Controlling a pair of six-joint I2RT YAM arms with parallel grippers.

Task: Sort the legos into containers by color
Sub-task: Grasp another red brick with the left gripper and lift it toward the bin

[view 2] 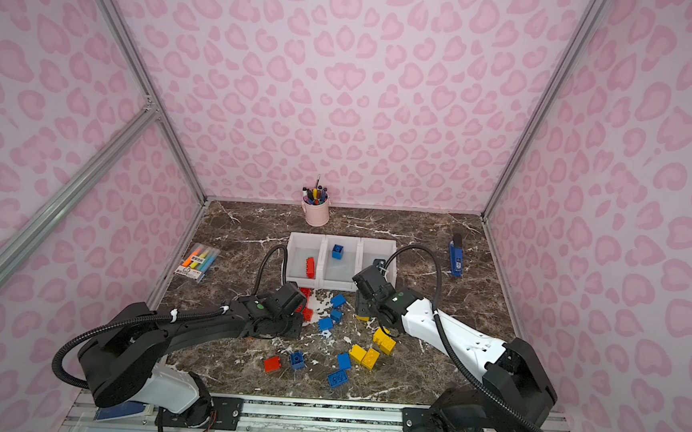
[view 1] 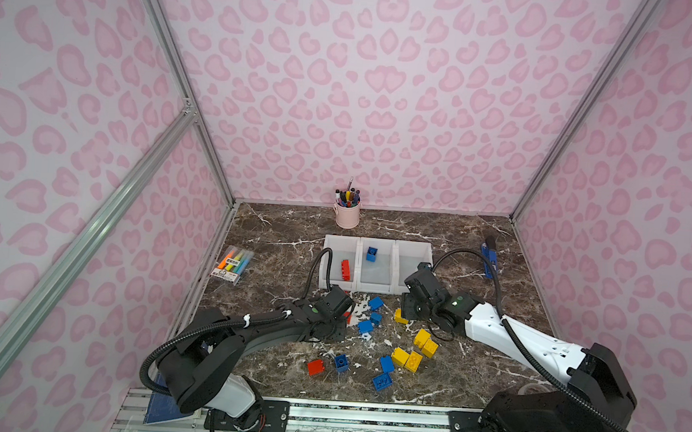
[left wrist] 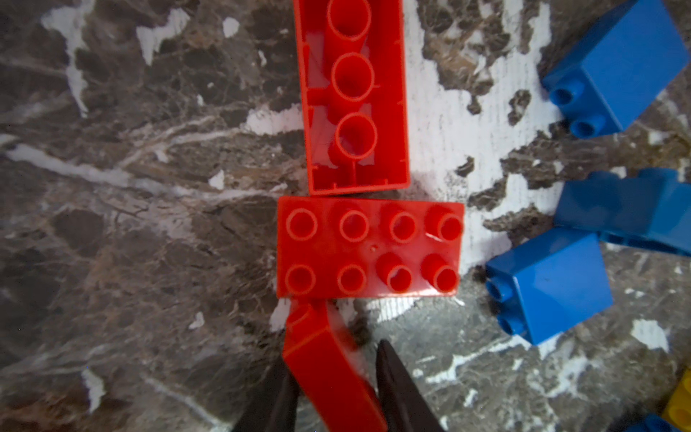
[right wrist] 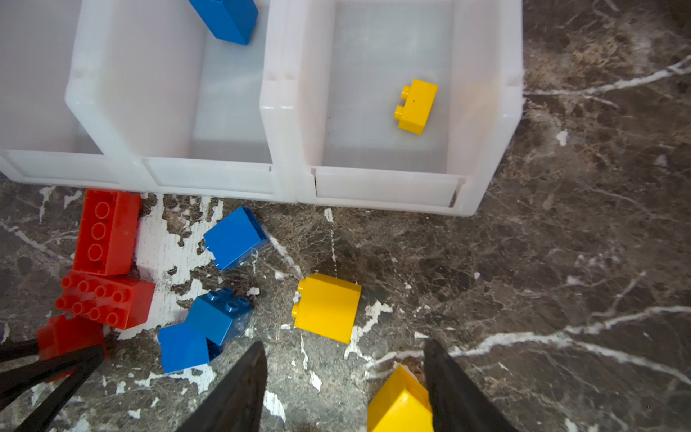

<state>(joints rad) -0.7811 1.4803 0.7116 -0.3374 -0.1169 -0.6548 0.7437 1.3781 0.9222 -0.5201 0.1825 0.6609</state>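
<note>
The left gripper is closing on a red lego at the tabletop (pickup step). Next, it should lift the piece to the container holding red. The right gripper gapes empty above the table.

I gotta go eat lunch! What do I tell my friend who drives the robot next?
Left gripper: closing on a red lego.
Right gripper: open, with nothing between the jaws.
Done: the bins hold one lego each. In a top view, red one left, blue one middle; yellow one right.
Left to do: many loose legos, red, blue and yellow, lie on the table in front of the bins.
</note>
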